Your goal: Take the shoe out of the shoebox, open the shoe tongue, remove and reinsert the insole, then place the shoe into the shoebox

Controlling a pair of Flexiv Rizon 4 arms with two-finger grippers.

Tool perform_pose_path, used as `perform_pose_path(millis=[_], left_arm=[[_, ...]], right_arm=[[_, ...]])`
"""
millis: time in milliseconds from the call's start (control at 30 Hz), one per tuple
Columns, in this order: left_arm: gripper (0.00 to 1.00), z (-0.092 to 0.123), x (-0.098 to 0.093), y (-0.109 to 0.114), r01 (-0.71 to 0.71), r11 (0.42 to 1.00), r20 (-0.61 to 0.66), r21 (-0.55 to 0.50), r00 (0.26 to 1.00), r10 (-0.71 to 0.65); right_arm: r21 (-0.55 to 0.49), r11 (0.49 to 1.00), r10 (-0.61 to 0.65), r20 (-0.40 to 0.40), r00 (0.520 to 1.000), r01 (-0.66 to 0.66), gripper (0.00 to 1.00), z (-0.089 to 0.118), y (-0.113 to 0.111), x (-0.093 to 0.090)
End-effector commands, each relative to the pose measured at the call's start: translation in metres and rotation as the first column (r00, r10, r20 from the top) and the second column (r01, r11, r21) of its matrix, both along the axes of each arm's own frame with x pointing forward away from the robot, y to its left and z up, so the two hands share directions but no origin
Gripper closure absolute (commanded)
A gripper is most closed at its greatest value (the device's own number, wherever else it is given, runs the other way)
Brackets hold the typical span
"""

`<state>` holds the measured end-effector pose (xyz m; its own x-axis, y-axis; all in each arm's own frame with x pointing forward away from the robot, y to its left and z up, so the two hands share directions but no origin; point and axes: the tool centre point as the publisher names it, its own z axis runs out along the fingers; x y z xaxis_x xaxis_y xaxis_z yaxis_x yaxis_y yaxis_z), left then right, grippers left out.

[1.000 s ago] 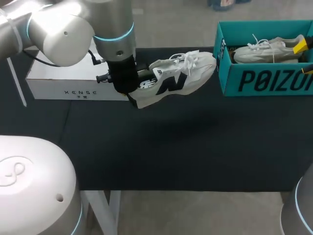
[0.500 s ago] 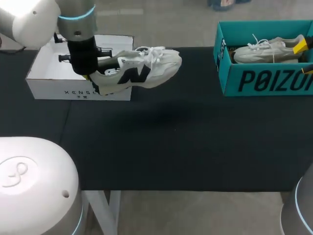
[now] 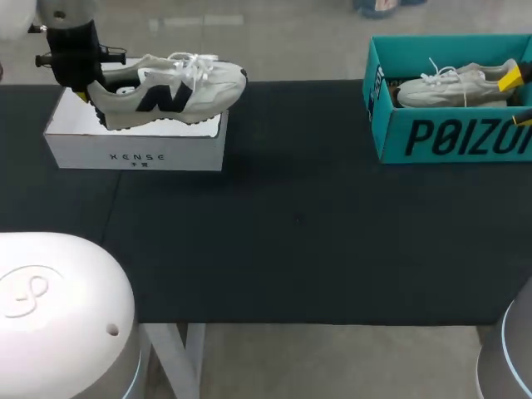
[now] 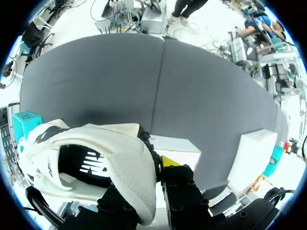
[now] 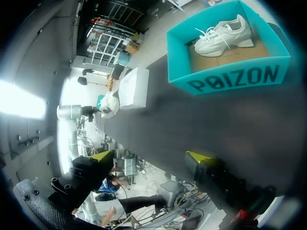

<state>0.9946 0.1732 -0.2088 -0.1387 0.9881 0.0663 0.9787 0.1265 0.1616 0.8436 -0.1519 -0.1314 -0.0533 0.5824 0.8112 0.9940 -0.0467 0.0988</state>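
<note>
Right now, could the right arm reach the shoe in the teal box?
Probably yes. The teal box has no lid, the shoe lies uncovered in it, and the right arm's fingers, open and empty, face it with bare table between.

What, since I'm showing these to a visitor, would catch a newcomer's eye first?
A white sneaker is held by its heel in the left gripper, above the white box at the table's far left corner. At the far right, a teal shoebox holds a second pale shoe. The right gripper hangs open above the dark table.
</note>
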Motion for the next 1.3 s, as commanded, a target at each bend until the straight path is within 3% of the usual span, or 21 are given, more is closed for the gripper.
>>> perform_pose_path(millis=[33, 300, 600, 1133, 1300], left_arm=[[1.00, 0.008, 0.021, 0.023, 0.016, 1.000, -0.030, -0.017, 0.999, -0.017], [1.00, 0.012, 0.053, 0.060, 0.083, 0.995, -0.098, 0.052, 0.992, -0.078], [1.00, 0.003, 0.093, 0.082, 0.102, 0.990, -0.099, 0.100, 0.991, -0.092], [1.00, 0.003, 0.093, 0.082, 0.102, 0.990, -0.099, 0.100, 0.991, -0.092], [1.00, -0.003, 0.095, 0.075, 0.218, 0.960, -0.132, 0.178, 0.972, -0.196]], right_arm=[[-0.003, 1.000, -0.001, -0.002, 1.000, 0.001, 0.00, 0.000, 0.000, 0.000], [-0.003, 1.000, -0.001, -0.002, 1.000, 0.001, 0.00, 0.000, 0.000, 0.000], [-0.003, 1.000, -0.001, -0.002, 1.000, 0.001, 0.00, 0.000, 0.000, 0.000], [-0.003, 1.000, -0.001, -0.002, 1.000, 0.001, 0.00, 0.000, 0.000, 0.000], [-0.003, 1.000, -0.001, -0.002, 1.000, 0.001, 0.00, 0.000, 0.000, 0.000]])
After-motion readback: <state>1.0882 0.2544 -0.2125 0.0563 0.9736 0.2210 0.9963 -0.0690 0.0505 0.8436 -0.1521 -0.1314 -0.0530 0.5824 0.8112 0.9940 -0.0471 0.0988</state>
